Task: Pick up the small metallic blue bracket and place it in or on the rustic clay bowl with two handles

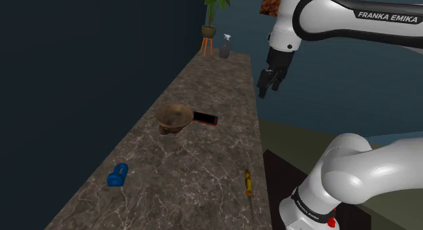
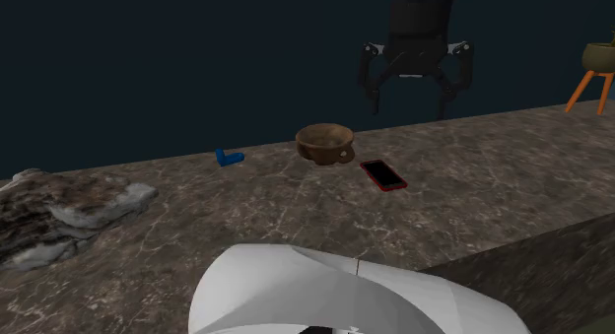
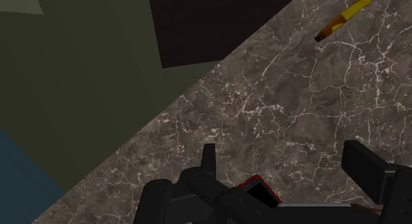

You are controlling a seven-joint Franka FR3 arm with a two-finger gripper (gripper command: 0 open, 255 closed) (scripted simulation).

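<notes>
The end effector (image 1: 269,91) (open, empty) is held above the tabletop's (image 1: 203,169) edge, the blue bracket (image 1: 117,176) laid apart from the bowl (image 1: 173,117).

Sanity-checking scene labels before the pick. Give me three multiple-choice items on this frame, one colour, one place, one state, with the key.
1. What colour is the bracket?
A red; B blue; C white.

2. What lies close beside the bowl on the counter?
A the bracket; B nothing; C a red-edged phone.

3. How do the fingers of the gripper stand?
A open, holding nothing; B shut on the bracket; C shut on the bowl's handle.

Key:
1 B: it shows blue in both exterior views.
2 C: the phone lies right next to the bowl, while the bracket lies well apart from it.
3 A: in the wrist view the fingers stand apart above the counter and clasp nothing.
</notes>
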